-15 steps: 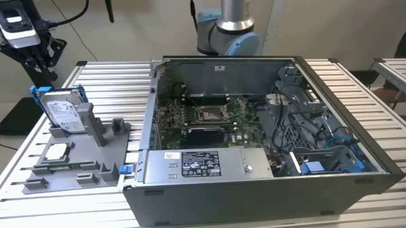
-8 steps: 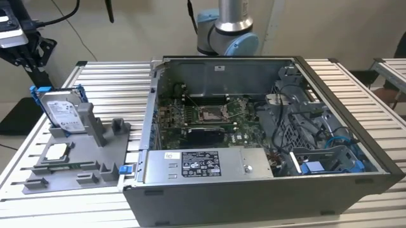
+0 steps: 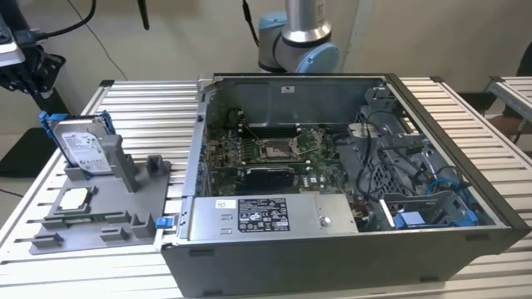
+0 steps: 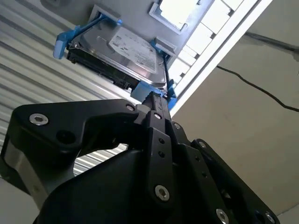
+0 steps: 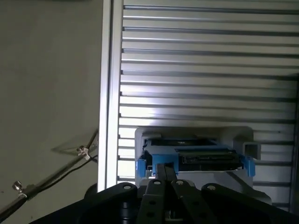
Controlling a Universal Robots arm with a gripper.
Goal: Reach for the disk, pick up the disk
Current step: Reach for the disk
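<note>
In the exterior view, the disk [image 3: 81, 144] stands on edge in a grey fixture [image 3: 124, 193] at the exterior view's left, its white label facing the camera and its blue bracket [image 3: 52, 118] showing along the upper edge. The fixture lies on a slatted metal desk [image 3: 141, 99], and a small square silver chip [image 3: 73, 199] sits in the fixture nearer the camera than the disk. An open computer case [image 3: 465, 187] occupies the desk to the exterior view's right of the fixture, with a long grey labelled box [image 3: 266, 215] along its near wall. The arm's base joint [image 3: 299, 37] rises behind the case. In the second wrist view, the black tool [image 4: 156, 100] points at the disk [image 4: 126, 49]. Its fingers [image 4: 161, 140] lie pressed together as one narrow bar, and their tips line up with a corner of the blue bracket [image 4: 65, 39]; contact cannot be confirmed. The disk remains seated in the fixture [image 4: 100, 11] above the desk slats [image 4: 37, 74]. In the first wrist view, the tool [image 5: 163, 169] has its fingers closed against each other, with nothing visible between them. The tips lie just in front of the disk [image 5: 201, 156], near one blue bracket [image 5: 142, 164] end. The fixture [image 5: 194, 135] frames the disk on the desk [image 5: 205, 70].
</note>
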